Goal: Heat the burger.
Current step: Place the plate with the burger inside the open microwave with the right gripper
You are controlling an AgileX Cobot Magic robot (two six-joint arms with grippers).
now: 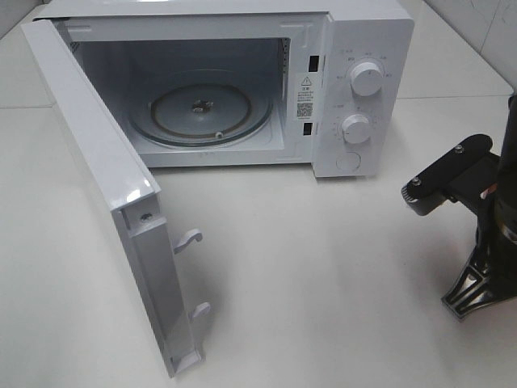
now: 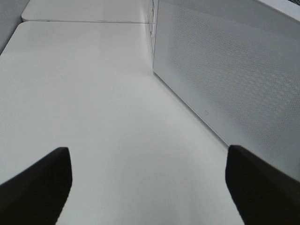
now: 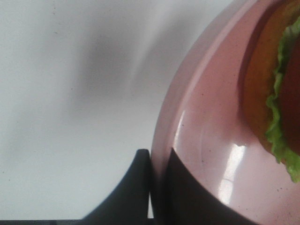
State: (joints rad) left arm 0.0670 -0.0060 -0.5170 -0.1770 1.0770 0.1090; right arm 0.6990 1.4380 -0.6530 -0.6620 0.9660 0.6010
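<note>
Status from our side:

- Microwave (image 1: 370,28) sits at the back of the worktop (image 1: 323,283). Its door (image 1: 89,162) is swung fully out toward the left of the high view, with two latch hooks (image 1: 187,238) on its free edge.
- The glass turntable (image 1: 202,113) lies bare in the cavity. There are two white knobs on the control panel, upper (image 1: 366,78) and lower (image 1: 355,128).
- Right arm (image 1: 485,210) stands at the right edge of the high view, well apart from the microwave.
- Right end effector (image 3: 157,159): jaws narrow, pinched on the rim of the pink plate (image 3: 206,117), one finger outside the rim and one inside.
- Burger (image 3: 269,79): we see it in the right wrist view only. It sits on the pink plate, away from the pinched rim. Bun and green lettuce show, and the rest is cut off by the frame edge.
- We cannot tell whether the plate rests on the worktop or hangs just above it.
- Left end effector (image 2: 147,150): jaws wide, holding nothing. It is low over bare worktop, with a white perforated panel (image 2: 225,70) just beside it.
</note>
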